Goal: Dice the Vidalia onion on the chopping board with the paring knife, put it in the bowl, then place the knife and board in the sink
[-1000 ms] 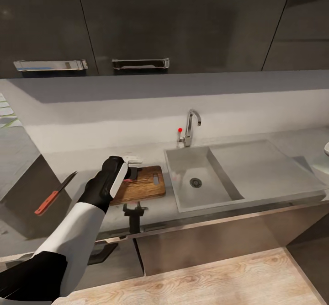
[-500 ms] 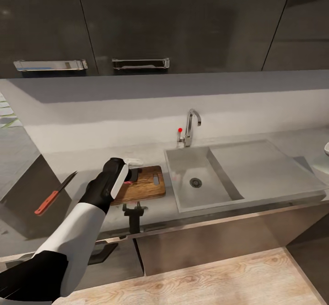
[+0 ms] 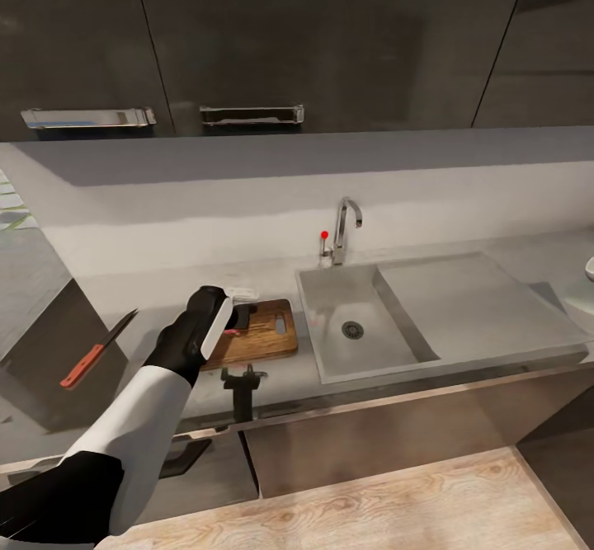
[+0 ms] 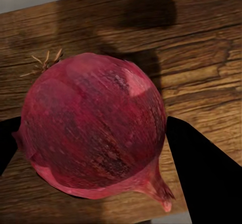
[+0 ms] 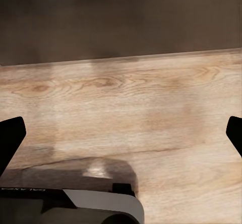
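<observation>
We saw the red-skinned onion (image 4: 93, 128) held over the dark wooden chopping board (image 3: 262, 334) just left of the empty grey sink (image 3: 363, 327); the red-handled paring knife (image 3: 97, 350) lay well left of the board.

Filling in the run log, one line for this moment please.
left claw: around onion, over chopping board | right claw: open, over floor | knife: left of board | sink: onion out

Left arm extended forward, white forearm and black wrist angled downward. Left gripper (image 4: 96, 148): fingers (image 4: 201, 168) spread, one at each side of the onion (image 4: 93, 128). Right gripper (image 5: 121, 133): fingertips (image 5: 11, 136) set wide apart, pointing down.
</observation>
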